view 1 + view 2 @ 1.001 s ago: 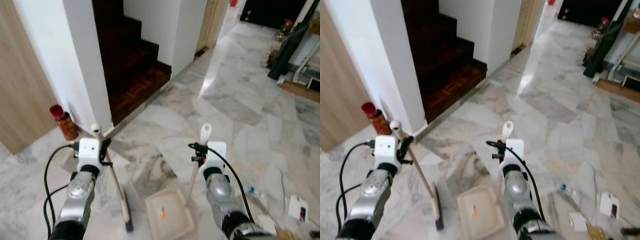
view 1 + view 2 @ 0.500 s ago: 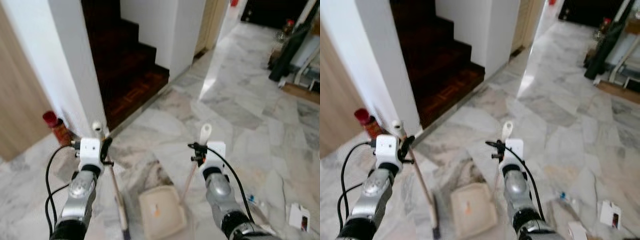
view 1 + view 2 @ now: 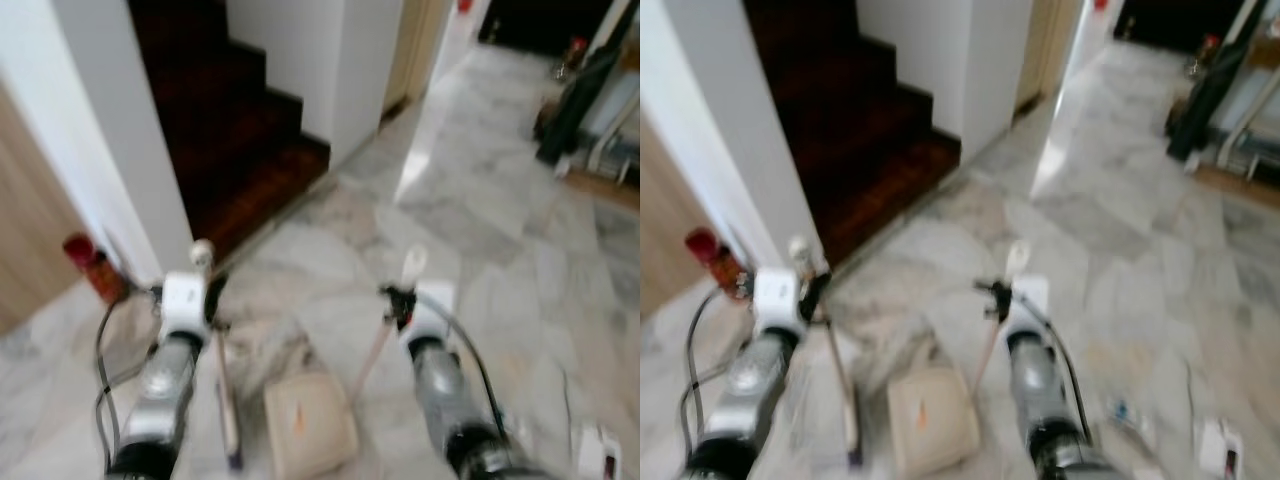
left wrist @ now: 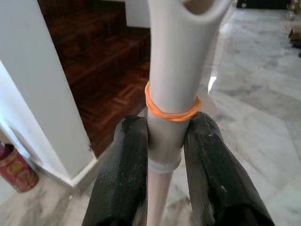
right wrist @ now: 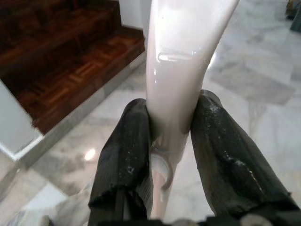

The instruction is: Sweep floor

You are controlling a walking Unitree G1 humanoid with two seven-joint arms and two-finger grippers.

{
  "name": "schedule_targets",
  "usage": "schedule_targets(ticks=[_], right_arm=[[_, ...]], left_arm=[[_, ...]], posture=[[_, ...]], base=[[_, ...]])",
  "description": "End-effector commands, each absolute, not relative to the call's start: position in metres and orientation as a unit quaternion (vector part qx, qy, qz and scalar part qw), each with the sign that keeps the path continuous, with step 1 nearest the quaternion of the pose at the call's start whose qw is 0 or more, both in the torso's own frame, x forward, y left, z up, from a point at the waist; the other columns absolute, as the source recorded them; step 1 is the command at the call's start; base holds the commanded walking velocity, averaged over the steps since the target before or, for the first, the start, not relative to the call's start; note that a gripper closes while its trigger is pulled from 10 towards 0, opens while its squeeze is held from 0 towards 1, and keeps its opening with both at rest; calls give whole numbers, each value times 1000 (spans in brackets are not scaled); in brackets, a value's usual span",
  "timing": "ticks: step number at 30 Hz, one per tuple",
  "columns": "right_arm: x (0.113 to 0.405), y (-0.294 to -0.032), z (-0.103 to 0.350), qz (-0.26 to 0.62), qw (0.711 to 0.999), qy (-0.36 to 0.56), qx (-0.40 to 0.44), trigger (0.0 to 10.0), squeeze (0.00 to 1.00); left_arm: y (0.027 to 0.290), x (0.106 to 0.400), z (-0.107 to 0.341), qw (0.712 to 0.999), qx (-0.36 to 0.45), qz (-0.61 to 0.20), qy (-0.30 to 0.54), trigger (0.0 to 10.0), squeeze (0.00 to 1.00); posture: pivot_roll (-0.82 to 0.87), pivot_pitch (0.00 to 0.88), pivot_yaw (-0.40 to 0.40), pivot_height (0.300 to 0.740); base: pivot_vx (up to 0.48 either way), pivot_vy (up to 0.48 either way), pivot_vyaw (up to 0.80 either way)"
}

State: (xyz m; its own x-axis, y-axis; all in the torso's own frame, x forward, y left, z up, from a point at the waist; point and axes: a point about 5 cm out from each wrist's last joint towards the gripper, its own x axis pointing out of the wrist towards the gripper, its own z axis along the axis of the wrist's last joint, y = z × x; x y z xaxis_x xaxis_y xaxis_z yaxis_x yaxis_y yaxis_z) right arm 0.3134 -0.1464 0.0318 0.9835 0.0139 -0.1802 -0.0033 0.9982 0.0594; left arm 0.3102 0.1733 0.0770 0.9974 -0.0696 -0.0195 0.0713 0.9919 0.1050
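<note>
The broom (image 3: 218, 372) is clamped near the top of its handle by the left gripper (image 4: 165, 155), so that its head is kept down on the marble floor (image 3: 480, 230). The dustpan (image 3: 308, 428) is held the same way by the right gripper (image 5: 170, 141), fingers pressed against both sides of its pale handle. The pan lies flat just beside the broom head, presumably to receive sweepings; an orange scrap (image 3: 299, 422) is seen in it.

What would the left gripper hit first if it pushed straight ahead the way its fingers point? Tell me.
Judging by the left wrist view, the left gripper, shut on the broom handle, points toward the white wall corner and the dark wooden stairs. The stair's bottom step looks likeliest first, though depth is unclear.
</note>
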Motion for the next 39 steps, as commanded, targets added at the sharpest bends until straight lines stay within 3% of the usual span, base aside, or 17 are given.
schedule_targets(ticks=[1,10,39], right_arm=[[322,-137,47,28,998,52,16,10000,0],[322,-135,47,34,998,53,15,10000,0],[322,-134,47,34,997,55,37,10000,0]], left_arm=[[182,314,87,998,59,-24,-11,10000,0],[181,314,87,998,61,-25,-10,10000,0],[181,314,87,998,61,-27,-9,10000,0]], posture=[[56,0,-54,740],[59,0,-55,740],[59,0,-52,740]], base=[[292,0,438],[294,0,736],[293,0,0]])
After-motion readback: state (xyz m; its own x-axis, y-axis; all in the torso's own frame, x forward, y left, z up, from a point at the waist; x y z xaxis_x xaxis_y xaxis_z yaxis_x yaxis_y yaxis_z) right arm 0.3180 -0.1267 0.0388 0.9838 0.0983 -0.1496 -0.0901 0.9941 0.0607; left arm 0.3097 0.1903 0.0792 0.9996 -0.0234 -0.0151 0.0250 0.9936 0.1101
